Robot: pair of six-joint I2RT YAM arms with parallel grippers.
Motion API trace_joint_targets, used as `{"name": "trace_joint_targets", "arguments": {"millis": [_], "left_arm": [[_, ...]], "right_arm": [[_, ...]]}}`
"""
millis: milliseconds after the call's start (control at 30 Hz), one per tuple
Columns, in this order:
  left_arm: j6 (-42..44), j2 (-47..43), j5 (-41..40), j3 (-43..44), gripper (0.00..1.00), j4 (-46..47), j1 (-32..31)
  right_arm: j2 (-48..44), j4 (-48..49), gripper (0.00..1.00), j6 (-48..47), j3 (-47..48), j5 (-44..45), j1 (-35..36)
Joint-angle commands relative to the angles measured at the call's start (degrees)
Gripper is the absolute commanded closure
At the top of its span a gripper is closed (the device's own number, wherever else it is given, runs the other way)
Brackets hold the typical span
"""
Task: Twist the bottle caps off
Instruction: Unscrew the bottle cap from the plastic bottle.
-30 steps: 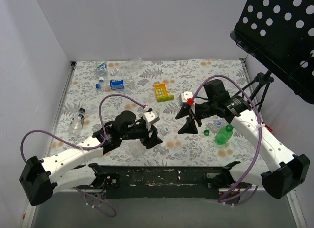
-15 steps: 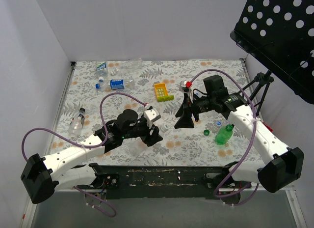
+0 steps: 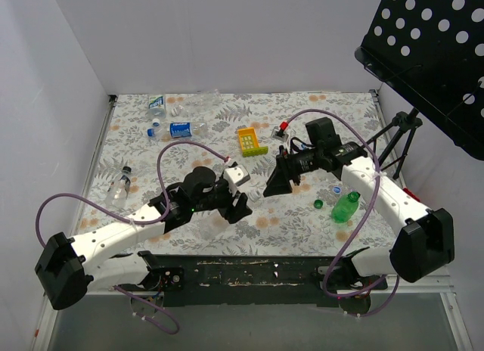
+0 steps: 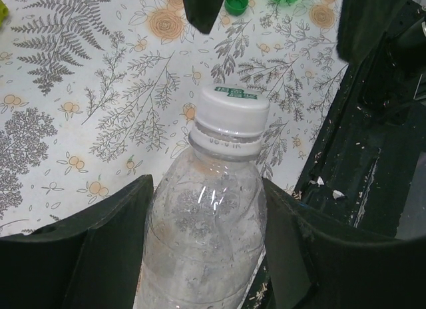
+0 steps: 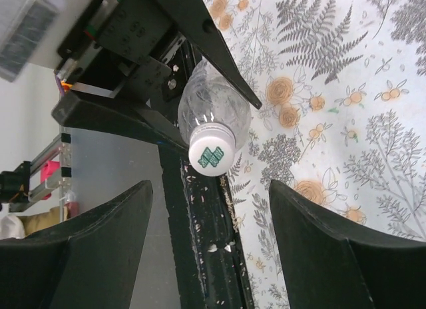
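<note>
My left gripper (image 4: 208,189) is shut on a clear plastic bottle (image 4: 200,242) with a white cap (image 4: 233,109) that bears a green mark. In the top view the left gripper (image 3: 233,206) sits near the table's front middle. My right gripper (image 3: 274,186) is open and empty, just right of it. In the right wrist view the bottle (image 5: 214,102) points its white cap (image 5: 212,156) at the right gripper (image 5: 212,189), a little short of its spread fingers (image 5: 319,242). A green bottle (image 3: 345,207) lies uncapped at the right, with a green cap (image 3: 318,203) and a blue cap (image 3: 336,190) beside it.
Several bottles lie at the back left: a blue-labelled one (image 3: 181,128), another (image 3: 157,103) and a clear one (image 3: 200,101). A small bottle (image 3: 119,184) lies at the left edge. A yellow-green block (image 3: 251,140) sits mid-table. A black perforated stand (image 3: 431,56) overhangs the right side.
My right gripper has swung left and lower, closing in on the bottle's cap. My left gripper has shifted slightly right and up with the bottle in it.
</note>
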Motion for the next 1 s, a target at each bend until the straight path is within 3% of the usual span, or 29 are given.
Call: {"name": "trace_joint_targets", "arguments": {"millis": [0,333,533,833,900,967], "left_arm": [[-0.17,0.38,0.11,2.93,1.0,2.51,-0.43],[-0.88,2.32,0.91,3.63,1.0,3.31,-0.34],[-0.79,2.58,1.17,3.54,1.0,3.04,-0.34],[-1.14,3.02,1.7,3.72,1.0,2.69,-0.34],[-1.32,2.76,1.7,3.54,1.0,2.69,-0.34],[-1.32,2.32,1.44,3.54,1.0,2.6,-0.34]], "right_arm": [[1.05,3.47,0.23,2.37,-1.27,-0.14,1.67],[3.08,2.42,0.34,0.79,1.1,2.76,4.57],[2.46,2.77,0.47,0.44,1.27,3.64,4.57],[3.16,2.86,0.45,0.79,2.59,3.47,4.66],[3.08,2.68,0.55,0.26,2.42,3.12,4.66],[3.08,2.42,0.79,-0.61,2.15,2.59,4.75]]}}
